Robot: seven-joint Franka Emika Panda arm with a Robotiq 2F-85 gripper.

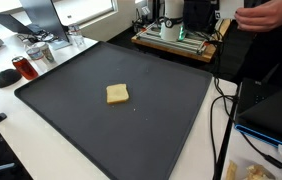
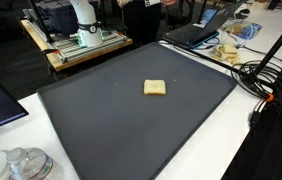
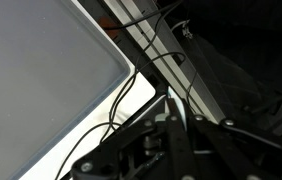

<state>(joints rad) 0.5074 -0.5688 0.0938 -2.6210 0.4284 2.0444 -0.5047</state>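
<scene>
Well, at the far left of an exterior view a reddish cup (image 1: 21, 68) stands on the white table (image 1: 41, 142), near some glass jars (image 1: 41, 50). Next comes the big dark mat (image 1: 71, 110). About in its middle lies the slice of bread (image 1: 118, 94), flat and alone (both exterior views show it so, touching only the mat). Right of the mat, black cables (image 1: 217, 125) run over the table, and past them sits a laptop (image 1: 276, 105). My gripper (image 3: 173, 140) appears in the wrist view, as a dark shape at the bottom edge. Its jaws are closed, and I can make out no thing held in them. That view looks over a corner of the mat, with the white table beside it and cables crossing there. Where my gripper stands relative to the slice I cannot tell.
</scene>
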